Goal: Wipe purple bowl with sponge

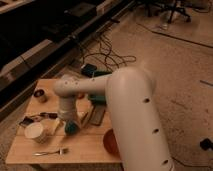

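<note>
My gripper (pixel 68 119) hangs from the white wrist over the left half of the wooden table (pixel 85 150), pointing down. It stands open, right above the teal-green sponge (pixel 71 128), which lies on the table at its tips. The big white arm sweeps in from the lower right and covers much of the table's right side. I cannot see the purple bowl; it is hidden or out of view.
A white cup (pixel 36 132) stands left of the sponge, and a fork (pixel 50 151) lies near the front edge. A dark grey bar (pixel 96 115) lies right of the gripper, with a green tray (pixel 98 96) behind it. An orange-red bowl (pixel 110 142) peeks out beside the arm. A small dark can (pixel 40 95) stands at the back left. Cables run across the floor behind.
</note>
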